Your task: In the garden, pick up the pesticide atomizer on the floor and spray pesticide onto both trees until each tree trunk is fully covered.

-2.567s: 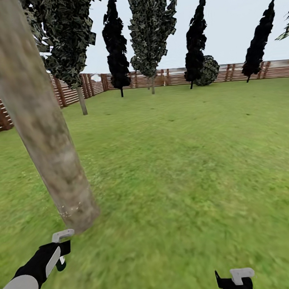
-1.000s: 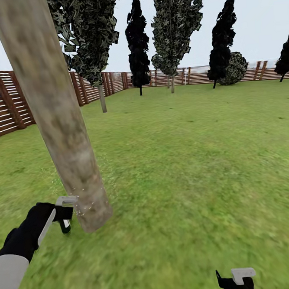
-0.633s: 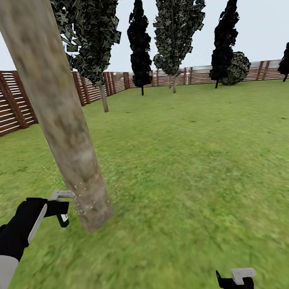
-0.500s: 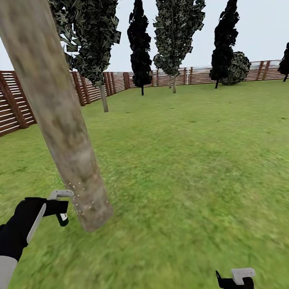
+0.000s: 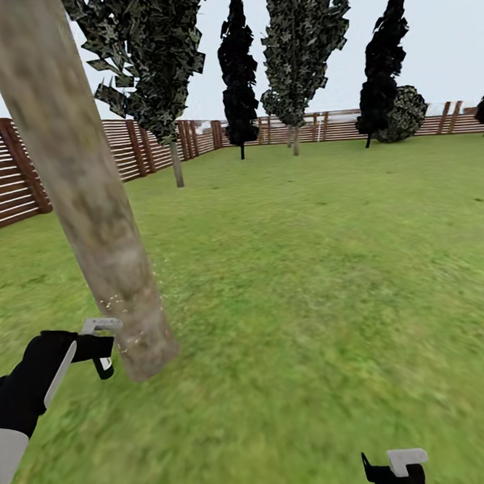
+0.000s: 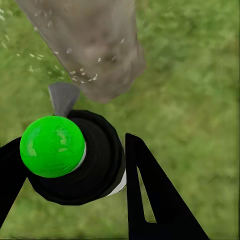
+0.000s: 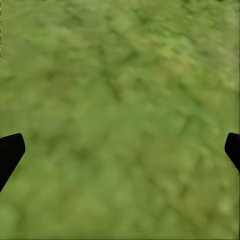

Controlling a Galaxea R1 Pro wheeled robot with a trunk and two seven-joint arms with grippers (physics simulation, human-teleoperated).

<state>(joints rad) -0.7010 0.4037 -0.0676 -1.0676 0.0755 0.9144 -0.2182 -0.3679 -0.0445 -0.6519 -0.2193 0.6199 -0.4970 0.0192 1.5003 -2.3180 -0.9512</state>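
Observation:
A thick grey-tan mottled tree trunk (image 5: 86, 203) leans through the head view's left side and meets the grass floor (image 5: 312, 302) close ahead. My left gripper (image 5: 97, 348) is shut on the pesticide atomizer (image 5: 104, 363), just left of the trunk's base. In the left wrist view the atomizer's green ball top (image 6: 51, 146) and black body (image 6: 97, 162) sit between the fingers (image 6: 150, 200). Its grey nozzle (image 6: 62, 97) points at the trunk (image 6: 95, 45), where white specks dot the bark. My right gripper (image 5: 395, 470) hangs open over bare grass (image 7: 120, 120), nothing between its fingers (image 7: 10, 152).
A brown slatted fence (image 5: 4, 173) runs along the left and the far back. Near it stand a leafy tree with a pale thin trunk (image 5: 177, 165), another at the back (image 5: 293, 143), black cone-shaped trees (image 5: 237, 68) and a round bush (image 5: 405, 113). Lawn stretches ahead and right.
The view has turned, shifting the fence and trees. My left gripper with the atomizer has risen from low on the grass to beside the trunk's base. White specks were already there.

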